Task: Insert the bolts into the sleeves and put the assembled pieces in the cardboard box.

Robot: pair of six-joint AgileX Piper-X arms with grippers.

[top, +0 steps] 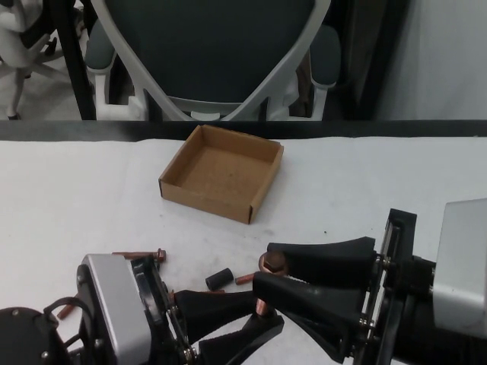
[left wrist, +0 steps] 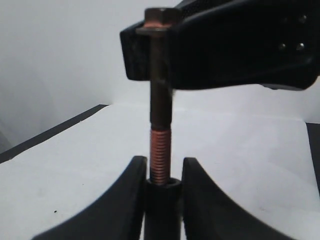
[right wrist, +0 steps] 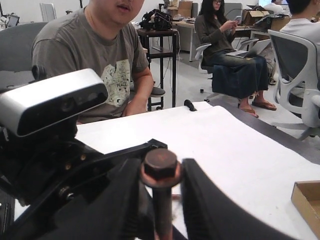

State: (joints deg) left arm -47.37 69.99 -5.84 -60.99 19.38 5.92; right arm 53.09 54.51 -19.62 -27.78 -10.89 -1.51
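The right gripper (right wrist: 161,185) pinched a bolt (left wrist: 160,115), its tip just inside the sleeve (left wrist: 162,202) clamped in the left gripper (left wrist: 164,167) at the near edge, while the far cardboard box (top: 204,195) seemed empty and a spare sleeve (top: 219,279) and loose bolts (top: 141,255) lay unassembled.

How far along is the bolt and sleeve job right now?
Done: nothing yet; the cardboard box looks empty. In hand: the right hand holds a bolt upright by its head, its threaded tip at the mouth of the sleeve gripped in the left hand, so the first insertion is under way. Left: finish that piece and box it, then a loose sleeve and loose bolts lying on the bench.
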